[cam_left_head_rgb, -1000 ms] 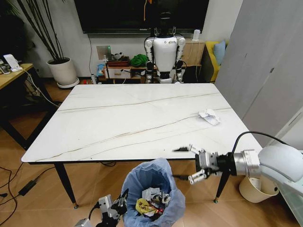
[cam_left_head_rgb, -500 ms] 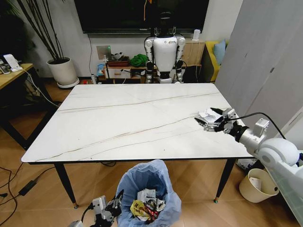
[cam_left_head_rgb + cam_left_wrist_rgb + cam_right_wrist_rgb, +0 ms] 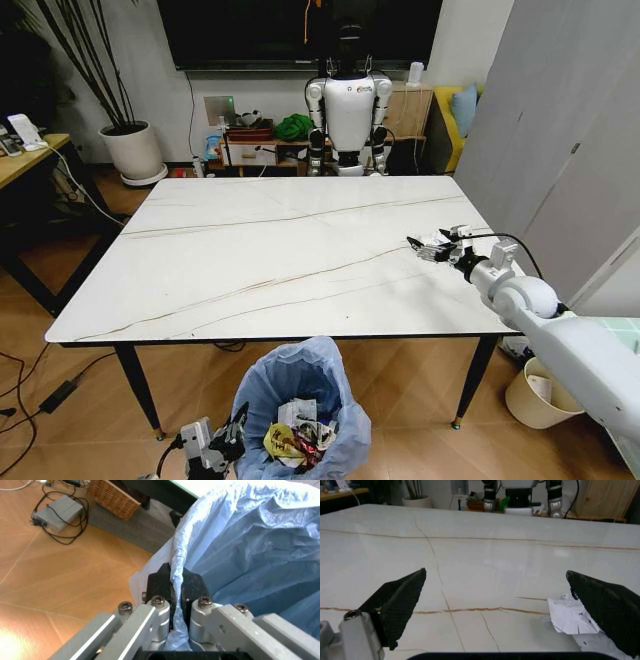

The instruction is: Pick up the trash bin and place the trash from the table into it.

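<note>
A small round trash bin [image 3: 300, 400] lined with a crinkly translucent blue bag is sitting at the bottom centre of the head view, on the wood floor just in front of the table's near edge, with a yellow wrapper, white scraps and a bit of red showing inside it. The left gripper [image 3: 232, 440], at the lower left of the bin, is clamping the bag's rim — the left wrist view shows its black fingers [image 3: 159, 583] pinched tight on a fold of blue plastic. The right arm is reaching from the lower right across the white marble-look table [image 3: 250, 260], and the right gripper [image 3: 432, 246] is hanging with its jaws spread wide at a crumpled white paper scrap [image 3: 567, 617] near the right edge — the scrap lies beside one fingertip. A white humanoid robot [image 3: 348, 105] is standing beyond the far edge.
</note>
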### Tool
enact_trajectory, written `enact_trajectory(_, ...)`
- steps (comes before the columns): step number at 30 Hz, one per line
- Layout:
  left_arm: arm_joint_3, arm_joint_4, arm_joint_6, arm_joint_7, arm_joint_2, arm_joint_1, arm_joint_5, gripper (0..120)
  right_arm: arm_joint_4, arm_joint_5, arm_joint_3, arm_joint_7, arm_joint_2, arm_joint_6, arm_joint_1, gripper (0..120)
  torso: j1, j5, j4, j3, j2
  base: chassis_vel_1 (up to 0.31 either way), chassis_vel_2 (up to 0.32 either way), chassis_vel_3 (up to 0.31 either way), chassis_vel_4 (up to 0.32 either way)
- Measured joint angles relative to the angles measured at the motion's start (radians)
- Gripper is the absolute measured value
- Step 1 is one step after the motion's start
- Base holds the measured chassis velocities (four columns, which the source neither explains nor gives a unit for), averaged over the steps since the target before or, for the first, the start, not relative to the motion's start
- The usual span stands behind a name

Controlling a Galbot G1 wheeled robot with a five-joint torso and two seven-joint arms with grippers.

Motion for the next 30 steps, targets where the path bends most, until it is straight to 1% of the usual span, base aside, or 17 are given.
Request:
enact_trajectory(1, 0.000, 0.000, 0.000, 0.000, 0.000, 0.000, 0.000, 0, 0.000, 0.000, 0.000, 0.000, 0.000, 0.000, 0.000, 100, 0.000, 0.0000, 0.0000, 0.000, 0.000, 0.000, 0.000, 0.000, 0.000)
enact_trajectory(3, -0.003, 0.000, 0.000, 0.000, -0.004, 0.000, 0.000, 0, -0.049, -0.023, -0.021, -0.001, 0.024, 0.002, 0.023, 100, 0.000, 0.0004, -0.0001, 0.000, 0.000, 0.000, 0.000, 0.000, 0.000)
enact_trajectory(5, -0.003, 0.000, 0.000, 0.000, -0.005, 0.000, 0.000, 0, -0.059, -0.027, -0.024, -0.001, 0.028, 0.002, 0.027, 100, 0.000, 0.0005, -0.0001, 0.000, 0.000, 0.000, 0.000, 0.000, 0.000)
enact_trajectory(7, -0.007, 0.005, -0.001, 0.001, -0.008, 0.001, 0.000, 0, -0.145, -0.047, -0.039, 0.001, 0.062, 0.003, 0.060, 100, 0.000, 0.0004, 0.0000, 0.000, 0.000, 0.000, 0.000, 0.000, 0.000)
enact_trajectory(8, -0.007, 0.005, -0.001, 0.001, -0.008, 0.001, 0.000, 0, -0.145, -0.047, -0.039, 0.001, 0.062, 0.003, 0.060, 100, 0.000, 0.0004, 0.0000, 0.000, 0.000, 0.000, 0.000, 0.000, 0.000)
enact_trajectory(11, -0.012, 0.009, -0.002, 0.001, -0.010, 0.002, -0.001, 0, -0.223, -0.071, -0.043, 0.001, 0.087, 0.011, 0.089, 100, 0.000, 0.0004, -0.0001, 0.000, 0.000, 0.000, 0.000, 0.000, 0.000)
enact_trajectory(13, -0.012, 0.009, -0.002, 0.001, -0.010, 0.002, -0.001, 0, -0.234, -0.075, -0.043, 0.001, 0.089, 0.012, 0.094, 100, 0.000, 0.0003, 0.0000, 0.000, 0.000, 0.000, 0.000, 0.000, 0.000)
enact_trajectory(15, -0.013, 0.013, -0.002, 0.001, -0.014, 0.002, -0.001, 0, -0.274, -0.097, -0.043, 0.002, 0.101, 0.016, 0.110, 100, 0.000, 0.0002, -0.0001, 0.000, 0.000, 0.000, 0.000, 0.000, 0.000)
enact_trajectory(30, -0.010, 0.020, -0.005, 0.005, -0.022, 0.000, 0.003, 0, -0.323, -0.128, -0.009, 0.027, 0.116, 0.016, 0.128, 100, 0.000, 0.0004, -0.0001, 0.000, 0.000, 0.000, 0.000, 0.000, 0.000)
